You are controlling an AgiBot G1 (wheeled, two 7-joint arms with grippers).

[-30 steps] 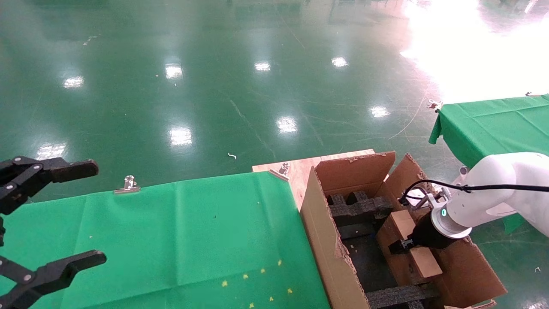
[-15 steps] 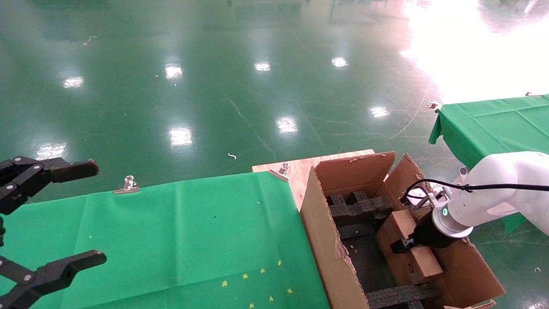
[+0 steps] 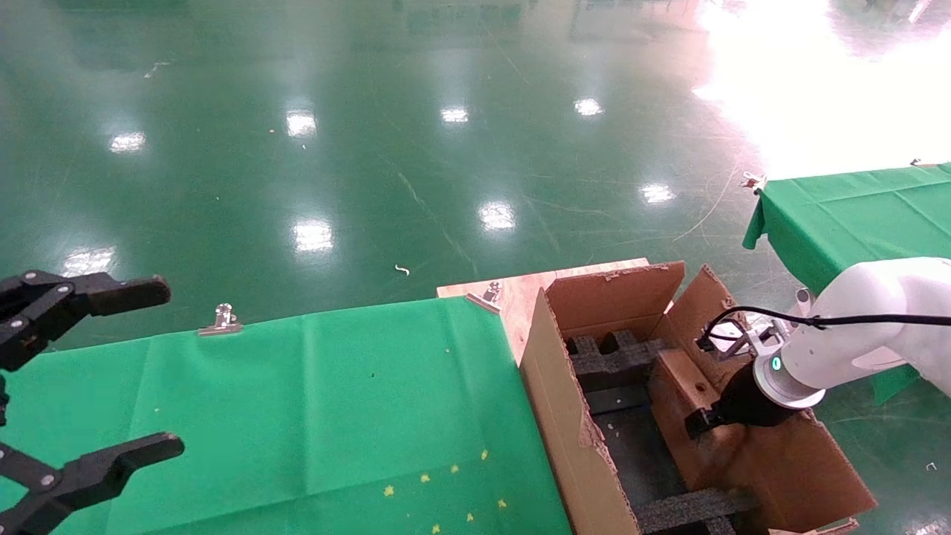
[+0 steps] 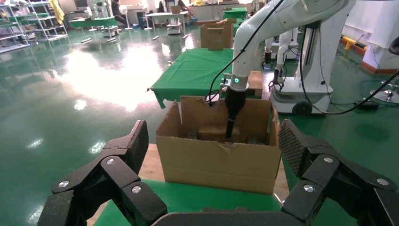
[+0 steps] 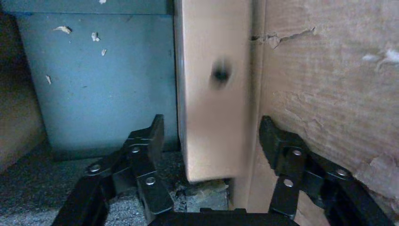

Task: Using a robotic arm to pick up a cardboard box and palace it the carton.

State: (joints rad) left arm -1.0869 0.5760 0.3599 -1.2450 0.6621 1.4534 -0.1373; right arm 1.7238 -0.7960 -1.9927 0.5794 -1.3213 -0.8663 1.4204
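The carton (image 3: 565, 416) stands open past the end of the green tabletop (image 3: 312, 401), black foam blocks at its two ends and a smooth dark panel between them. Inside it, against the wall on the right hand's side, the cardboard box (image 3: 680, 386) stands on edge. Its long axis runs straight away from the right hand (image 5: 211, 141) along the carton wall, and the round hole (image 5: 221, 73) faces the wrist camera. The robotic arm (image 3: 854, 342) reaches down into the carton, so the right hand is much the nearer. Its fingers (image 5: 141, 150) are spread, one either side of the box's near end. They appear clear of it, though blur makes contact hard to rule out. The left hand (image 3: 74, 386) hangs spread wide over the tabletop, well apart from the carton.
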